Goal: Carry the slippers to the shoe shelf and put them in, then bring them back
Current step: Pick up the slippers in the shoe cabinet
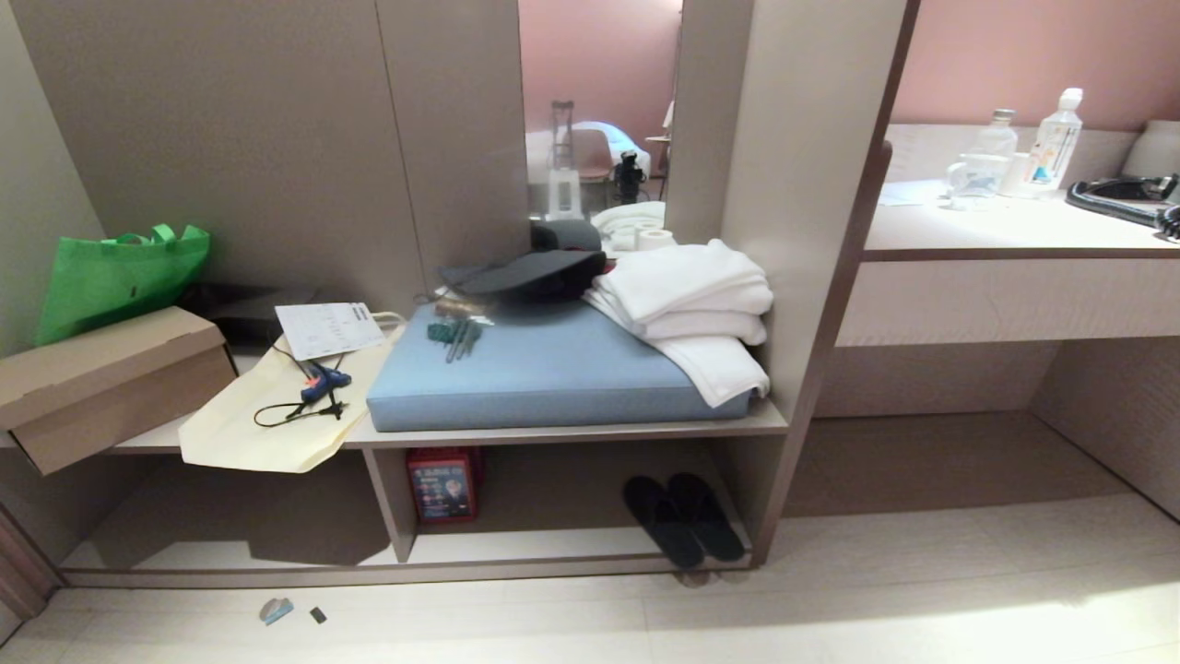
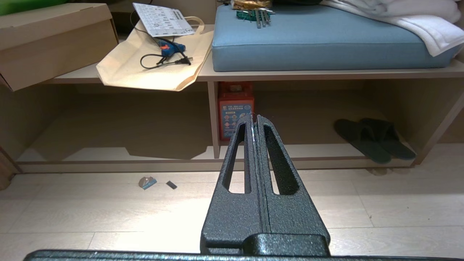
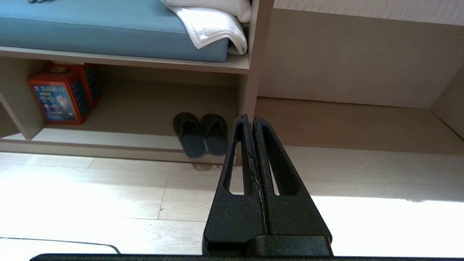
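The dark slippers (image 1: 684, 516) lie side by side inside the shoe shelf (image 1: 590, 561), at the right end of its lower cubby, heels at the front lip. Both wrist views show them too: slippers (image 2: 373, 139), slippers (image 3: 201, 135). My left gripper (image 2: 253, 116) hangs above the pale floor some way in front of the shelf, shut with nothing between its fingers. The right gripper (image 3: 248, 117) is likewise shut and empty, off to the right of the slippers and well short of them. Neither arm appears in the head view.
A red box (image 1: 442, 484) stands beside the thin divider (image 1: 392, 503). On the bench above lie a blue cushion (image 1: 544, 369), folded white towels (image 1: 691, 304), a cream bag (image 1: 277, 406) and a cardboard box (image 1: 101, 378). A desk (image 1: 1005, 277) is at the right. Small scraps (image 1: 277, 610) lie on the floor.
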Motion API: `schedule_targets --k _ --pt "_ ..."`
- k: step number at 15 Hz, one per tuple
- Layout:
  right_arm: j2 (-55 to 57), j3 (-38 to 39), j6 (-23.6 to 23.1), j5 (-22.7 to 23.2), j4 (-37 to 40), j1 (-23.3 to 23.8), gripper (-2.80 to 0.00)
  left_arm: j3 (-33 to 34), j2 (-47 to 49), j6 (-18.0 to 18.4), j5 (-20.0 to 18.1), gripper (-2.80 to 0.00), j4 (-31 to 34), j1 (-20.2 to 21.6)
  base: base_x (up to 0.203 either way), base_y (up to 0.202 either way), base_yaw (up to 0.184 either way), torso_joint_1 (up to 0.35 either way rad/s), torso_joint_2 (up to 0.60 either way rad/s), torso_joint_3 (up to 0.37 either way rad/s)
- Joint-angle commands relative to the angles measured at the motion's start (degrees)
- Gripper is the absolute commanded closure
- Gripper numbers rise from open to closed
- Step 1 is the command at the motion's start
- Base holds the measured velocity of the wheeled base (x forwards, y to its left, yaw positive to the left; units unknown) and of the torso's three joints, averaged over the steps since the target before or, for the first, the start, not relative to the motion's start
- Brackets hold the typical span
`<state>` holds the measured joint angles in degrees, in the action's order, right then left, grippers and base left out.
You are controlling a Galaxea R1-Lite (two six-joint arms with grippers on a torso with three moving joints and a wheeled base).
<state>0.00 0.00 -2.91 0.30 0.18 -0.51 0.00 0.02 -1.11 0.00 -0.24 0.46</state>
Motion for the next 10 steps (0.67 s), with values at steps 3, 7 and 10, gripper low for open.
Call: schedule_targets --k 3,7,10 --pt "0.1 0.0 -0.3 0.0 0.0 0.0 0.0 0.0 0.1 0.0 0.0 0.0 0.0 0.0 0.0 0.0 0.0 0.0 0.0 0.0" --pt "0.1 0.0 -0.3 0.0 0.0 0.0 0.0 0.0 0.1 0.0 0.0 0.0 0.0 0.1 0.0 0.0 0.0 0.0 0.0 0.0" --pt "0.1 0.0 -0.3 0.1 0.0 0.0 0.0 0.0 0.1 0.0 0.0 0.0 0.0 0.0 0.0 0.0 0.0 0.0 0.0 0.0"
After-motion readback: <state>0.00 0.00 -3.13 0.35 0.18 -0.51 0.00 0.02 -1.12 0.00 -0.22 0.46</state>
